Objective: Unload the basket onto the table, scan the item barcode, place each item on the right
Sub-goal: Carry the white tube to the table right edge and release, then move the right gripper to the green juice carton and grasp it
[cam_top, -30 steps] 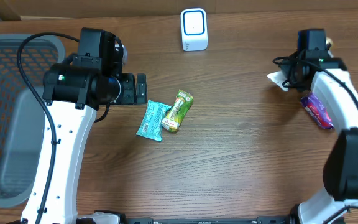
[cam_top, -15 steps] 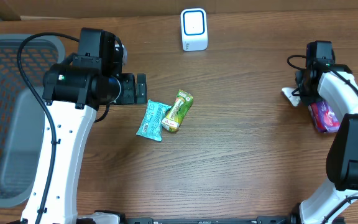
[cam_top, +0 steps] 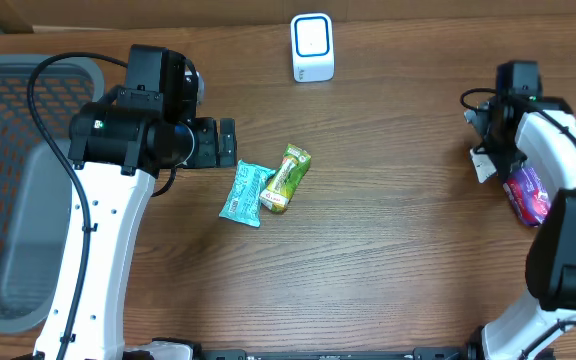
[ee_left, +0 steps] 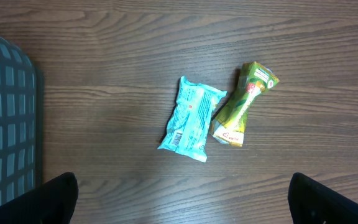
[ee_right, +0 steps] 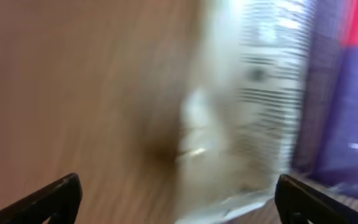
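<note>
Mid-table lie a teal packet (cam_top: 243, 193) (ee_left: 191, 118) and a green packet (cam_top: 286, 178) (ee_left: 244, 102), side by side and touching. My left gripper (cam_top: 226, 142) (ee_left: 182, 211) hovers open just left of them, holding nothing. The white and blue scanner (cam_top: 312, 47) stands at the back centre. At the right edge my right gripper (cam_top: 492, 140) (ee_right: 179, 205) is open above a white packet (cam_top: 485, 165) (ee_right: 253, 112) whose barcode lines show. This packet rests beside a purple packet (cam_top: 528, 192) (ee_right: 347, 93). The right wrist view is blurred.
A grey mesh basket (cam_top: 28, 180) (ee_left: 5, 124) fills the table's left side. A bare stretch of wooden tabletop (cam_top: 398, 220) separates the middle packets from the right arm.
My right gripper went from shut to open and let go of the white packet, after carrying it right and towards me to the purple packet. The left arm stayed still.
</note>
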You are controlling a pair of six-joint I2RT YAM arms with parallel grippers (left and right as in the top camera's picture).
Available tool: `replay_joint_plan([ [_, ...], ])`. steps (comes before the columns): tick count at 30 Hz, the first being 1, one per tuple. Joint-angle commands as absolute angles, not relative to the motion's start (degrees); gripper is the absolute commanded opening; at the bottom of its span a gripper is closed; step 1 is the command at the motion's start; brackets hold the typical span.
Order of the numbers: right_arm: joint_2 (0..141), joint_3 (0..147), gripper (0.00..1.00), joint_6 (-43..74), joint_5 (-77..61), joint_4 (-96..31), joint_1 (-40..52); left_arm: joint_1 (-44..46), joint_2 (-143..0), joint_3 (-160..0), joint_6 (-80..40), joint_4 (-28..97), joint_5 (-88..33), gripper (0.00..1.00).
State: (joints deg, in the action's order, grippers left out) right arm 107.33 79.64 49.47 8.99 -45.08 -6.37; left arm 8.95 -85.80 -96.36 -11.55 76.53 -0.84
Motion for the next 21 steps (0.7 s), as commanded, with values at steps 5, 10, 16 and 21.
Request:
replay_joint_plan([
  [5,97.21,86.19,1.00,33.78,-10.07,-46.76,-6.39,9.02,-86.24,-96.53,-10.70,76.44,-1.06,1.00],
  [10,97.38,85.47,1.00,33.80,-21.45,-47.33,-6.00,9.02,-86.24,-96.53,-10.70,76.44,-1.06,0.99],
  [16,99.26,82.67,1.00,33.80,-26.63,-48.10,0.43,9.02,-86.24,-96.53,-10.70,76.44,-1.06,1.00],
  [21,102.43,80.29,1.00,34.35,-25.36,-46.52,9.61,9.02,-86.24,-96.53,-10.70,76.44,-1.06,1.00],
])
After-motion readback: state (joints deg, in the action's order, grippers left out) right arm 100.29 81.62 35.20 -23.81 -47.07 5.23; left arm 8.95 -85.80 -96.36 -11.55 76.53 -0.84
